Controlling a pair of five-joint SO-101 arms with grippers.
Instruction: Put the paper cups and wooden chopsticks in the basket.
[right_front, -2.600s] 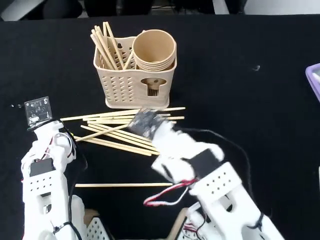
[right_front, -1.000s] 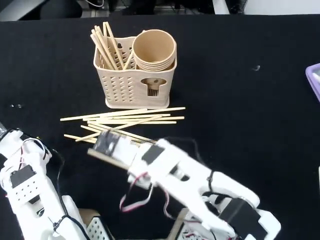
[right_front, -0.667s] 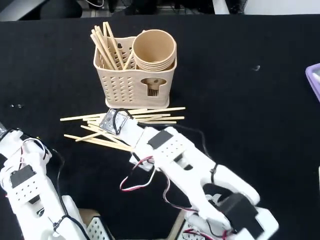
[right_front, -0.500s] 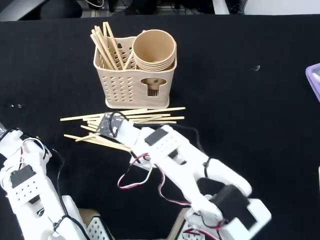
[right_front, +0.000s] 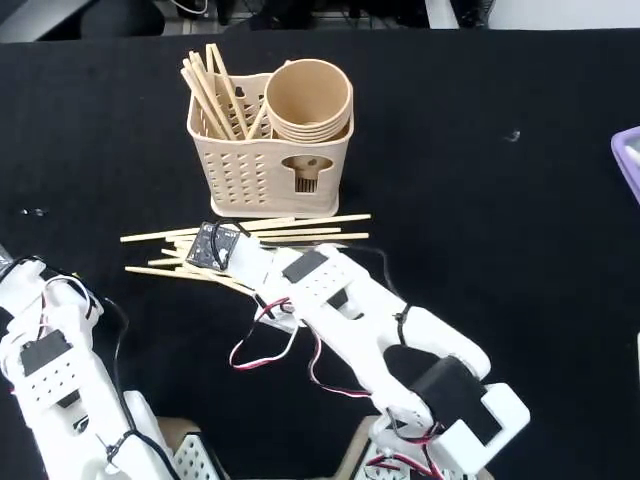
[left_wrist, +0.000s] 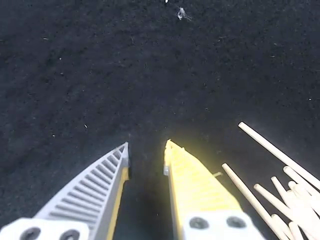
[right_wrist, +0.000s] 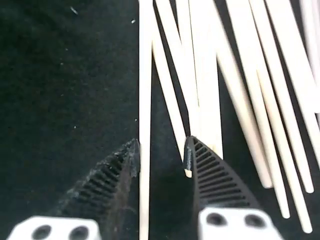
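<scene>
Just near of the basket (right_front: 265, 175), where the paper cups (right_front: 308, 100) are stacked, the loose wooden chopsticks (right_wrist: 205, 80) are spread left to right. Their right end is straddled by the right gripper (right_wrist: 161, 142), fingers slightly parted with one lengthwise between them and neighbours crowded alongside. The left gripper (left_wrist: 145, 152), parted and empty, is held farther left.

right tool (right_wrist: 161, 150) | jaws parted, low over wooden chopsticks (right_wrist: 202, 75) | 1 between jaws | black worktop (right_wrist: 60, 75)
</scene>
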